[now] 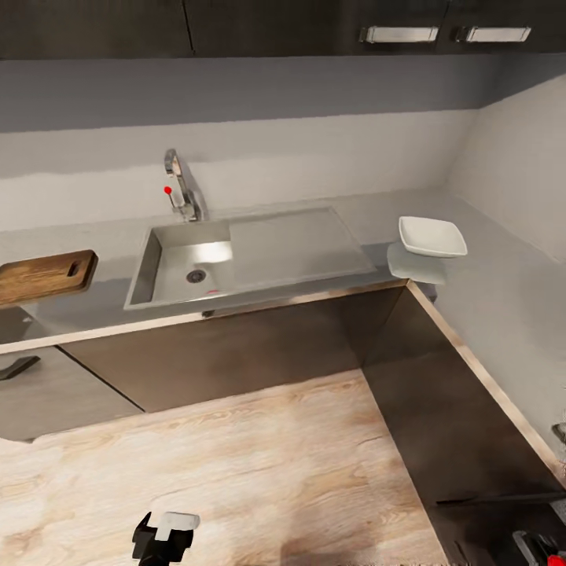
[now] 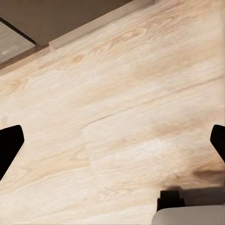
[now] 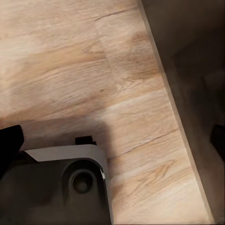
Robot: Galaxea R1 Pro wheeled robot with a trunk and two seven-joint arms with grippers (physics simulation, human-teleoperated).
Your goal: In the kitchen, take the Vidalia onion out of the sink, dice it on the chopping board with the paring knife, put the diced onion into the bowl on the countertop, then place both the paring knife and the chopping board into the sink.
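Note:
The steel sink (image 1: 169, 240) with its tap (image 1: 182, 185) lies in the grey countertop (image 1: 330, 212) ahead. A reddish sliver at the basin's front wall looks like the Vidalia onion (image 1: 212, 292), mostly hidden. The brown chopping board (image 1: 43, 275) rests on the counter to the sink's left. The white bowl (image 1: 431, 236) sits to its right, near the corner. The paring knife is out of view. My left gripper (image 1: 161, 538) (image 2: 112, 145) and right gripper (image 1: 534, 546) (image 3: 112, 140) hang low over the wooden floor, well short of the counter, both open and empty.
Dark cabinets run under the counter, with a drawer handle (image 1: 17, 367) at the left. The counter turns a corner and continues along the right side (image 1: 503, 314). Wall cupboards (image 1: 399, 34) hang above. My base (image 3: 61, 187) stands on light wooden floor (image 1: 236, 456).

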